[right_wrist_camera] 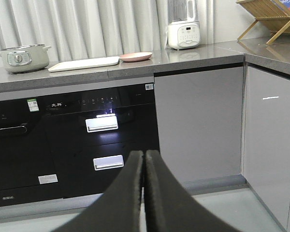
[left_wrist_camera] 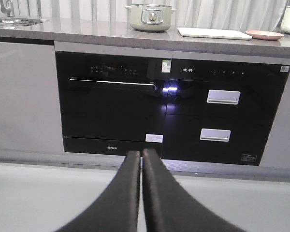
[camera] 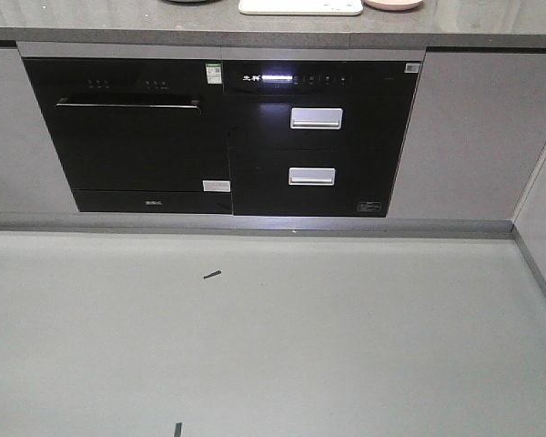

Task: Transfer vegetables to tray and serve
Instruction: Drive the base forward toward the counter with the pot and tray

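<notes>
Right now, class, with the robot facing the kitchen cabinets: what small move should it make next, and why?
Probably drive forward to the grey stone counter. The cream rectangular tray lies far off on it, the black left gripper and right gripper are shut and empty, and no lettuce shows.

Left gripper (left_wrist_camera: pixel 141 153), jaws pressed together, points at black built-in appliances (left_wrist_camera: pixel 111 106) under a grey countertop (left_wrist_camera: pixel 77 30). Up & right of it a cream tray (left_wrist_camera: pixel 214 33) lies flat, w/ a pink plate (left_wrist_camera: pixel 264 35) just beside; pale green pot (left_wrist_camera: pixel 150 17) sits nearly straight above the tips.
</notes>
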Available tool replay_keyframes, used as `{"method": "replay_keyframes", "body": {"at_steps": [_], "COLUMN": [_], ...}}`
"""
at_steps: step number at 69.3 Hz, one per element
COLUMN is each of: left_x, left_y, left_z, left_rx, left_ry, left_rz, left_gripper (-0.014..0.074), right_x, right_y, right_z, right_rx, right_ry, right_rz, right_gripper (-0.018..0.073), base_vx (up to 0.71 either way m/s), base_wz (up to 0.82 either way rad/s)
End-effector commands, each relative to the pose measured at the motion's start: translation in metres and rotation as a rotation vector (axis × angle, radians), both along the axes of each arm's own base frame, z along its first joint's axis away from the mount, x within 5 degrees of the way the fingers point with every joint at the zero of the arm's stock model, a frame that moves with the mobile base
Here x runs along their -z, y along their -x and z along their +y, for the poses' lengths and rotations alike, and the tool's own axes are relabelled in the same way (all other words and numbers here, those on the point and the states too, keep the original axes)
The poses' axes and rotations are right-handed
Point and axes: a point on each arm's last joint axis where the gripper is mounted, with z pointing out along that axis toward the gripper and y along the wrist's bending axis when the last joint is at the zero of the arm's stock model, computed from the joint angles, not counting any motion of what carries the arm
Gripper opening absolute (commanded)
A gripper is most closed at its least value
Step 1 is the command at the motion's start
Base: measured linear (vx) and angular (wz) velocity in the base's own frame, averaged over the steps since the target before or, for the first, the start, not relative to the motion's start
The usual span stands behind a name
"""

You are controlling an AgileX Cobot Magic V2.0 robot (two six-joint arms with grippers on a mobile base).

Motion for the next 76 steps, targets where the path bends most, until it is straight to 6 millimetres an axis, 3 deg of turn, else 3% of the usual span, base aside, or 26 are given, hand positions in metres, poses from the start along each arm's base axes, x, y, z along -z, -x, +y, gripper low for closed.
{"method": "replay_keyframes", "body": {"at_steps": [1,76], "left_x": [-0.0002,-0.0002], "left_y": [-0.0002,-0.0002], "left_z": [-0.0004,-0.0004], "left_rx": [0.003,0.003], "left_ry": [0.01,0.01], "left_rz": [-0.064,-0.064], "left_gripper": [-0.0006,-0.0006], "right_x": [-0.0025,-0.0023], "right_y": [0.0003,0.0003], "right_z": [-0.0005,-0.0005], "right_rx": [0.005,0.005], "right_ry": [0.012,0.012], "right_rz": [-0.067,-0.065], "right_gripper": [-0.0006,-0.0006], "base_vx": [0.08,0.09], "base_wz": [-0.01,-0.04]}}
